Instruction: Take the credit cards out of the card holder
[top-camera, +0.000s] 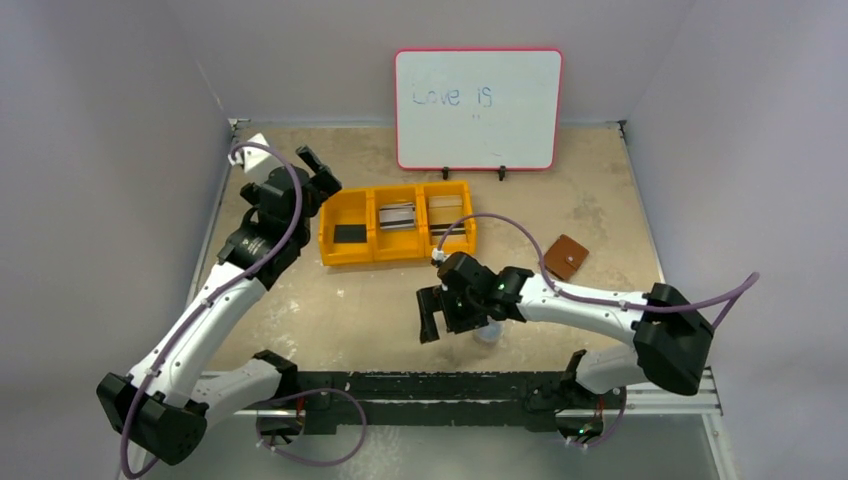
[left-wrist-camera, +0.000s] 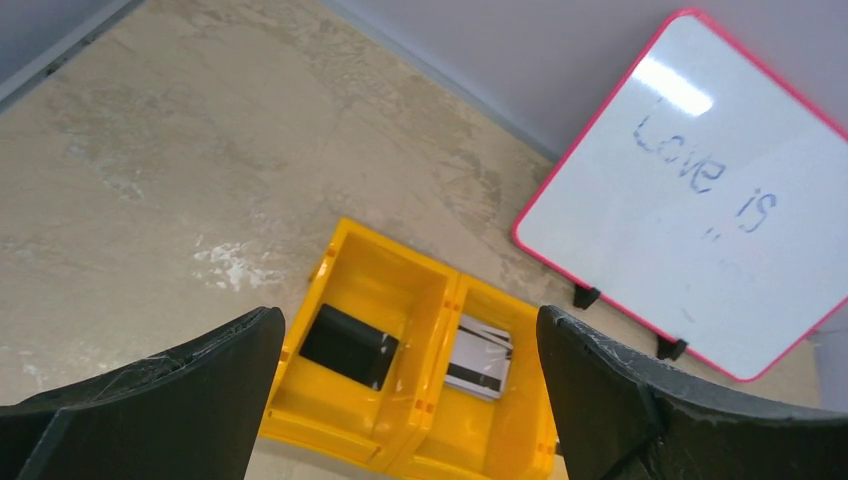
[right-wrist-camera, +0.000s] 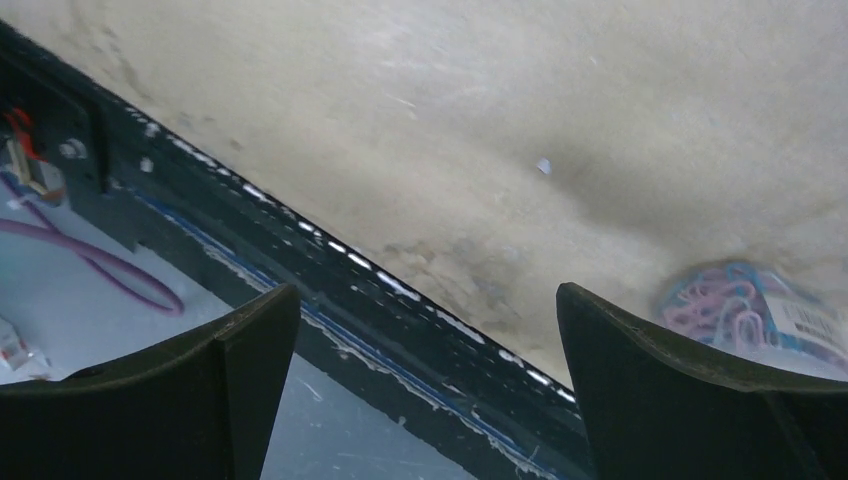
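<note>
Left hand (top-camera: 318, 170) and right hand (top-camera: 440, 322) gape wide.

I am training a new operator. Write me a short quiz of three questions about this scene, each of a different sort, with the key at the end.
1. True or false: the card holder lies on the table, outside the yellow bin.
2. What lies in the bin's left compartment? A: a black card. B: a beige card. C: nothing.
3. Fill in: the left gripper and the right gripper are both ____.
Key: 1 true; 2 A; 3 open.
</note>
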